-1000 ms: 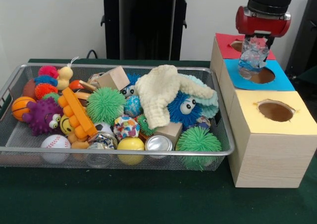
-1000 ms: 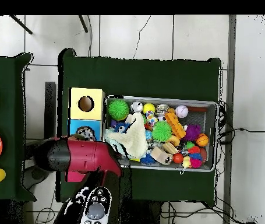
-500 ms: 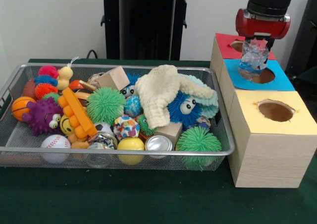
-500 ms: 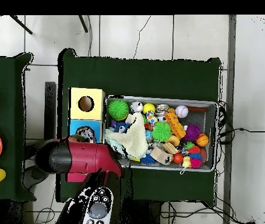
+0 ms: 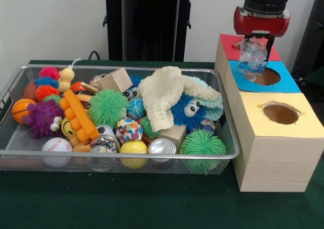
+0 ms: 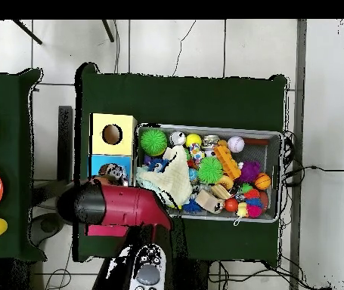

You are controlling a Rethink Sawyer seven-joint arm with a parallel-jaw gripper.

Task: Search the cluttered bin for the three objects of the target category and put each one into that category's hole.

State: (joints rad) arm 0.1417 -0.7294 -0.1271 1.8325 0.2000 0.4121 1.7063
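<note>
- Wire bin (image 5: pixel 10 87): landmark; stands on the green desk (image 5: pixel 126 203), piled with toys.
- Basketball (image 5: pixel 21 109): small, orange, at the bin's left end.
- Purple spiky creature (image 5: pixel 44 118): just right of the basketball, touching it.
- Baseball (image 5: pixel 56 147): white, against the bin's near wall, left part.
- Orange bumpy bar (image 5: pixel 80 115): lies slantwise in the bin's left half.
- Green spiky ball (image 5: pixel 107 107): left of the bin's middle, beside the bar.
- Wooden block (image 5: pixel 116 79): toward the bin's far wall, behind that green ball.
- Yellow ball (image 5: pixel 133 149): at the bin's near wall, middle.
- Metal can (image 5: pixel 162 147): just right of the yellow ball, its end facing the camera.
- Cream cloth (image 5: pixel 164 94): draped over the bin's right half, on top of the heap.
- Blue furry toy with eyes (image 5: pixel 186 110): partly under the cloth.
- Second green spiky ball (image 5: pixel 202 144): the bin's near right corner.
- Row of boxes right of the bin: red-topped box (image 5: pixel 229 45) farthest, blue-topped box (image 5: pixel 288 83) in the middle, yellow-topped box (image 5: pixel 304 125) nearest, each with a hole in its top.
- Crumpled plastic bottle (image 5: pixel 252 58): clear, hanging over the blue-topped box, over the left part of its hole, clear of the bin.
- Gripper (image 5: pixel 255 42): under the red arm; fingers clamped on the bottle's upper end.
</note>
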